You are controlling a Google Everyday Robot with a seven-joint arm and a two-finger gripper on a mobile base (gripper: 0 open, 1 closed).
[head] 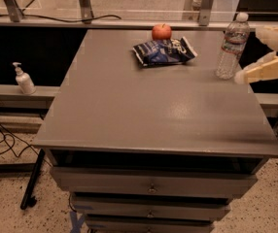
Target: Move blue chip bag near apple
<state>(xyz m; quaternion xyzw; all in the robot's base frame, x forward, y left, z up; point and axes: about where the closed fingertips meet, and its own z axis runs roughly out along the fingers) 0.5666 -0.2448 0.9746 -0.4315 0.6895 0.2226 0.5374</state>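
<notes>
The blue chip bag point(164, 51) lies flat at the far middle of the tabletop point(148, 115). It is crinkled dark navy foil with white lettering and pale sealed ends. Its far edge is just beside the small red-orange apple point(161, 31). The gripper point(250, 53) hangs at the right edge, beside a water bottle point(231, 45), with its jaws spread and empty.
</notes>
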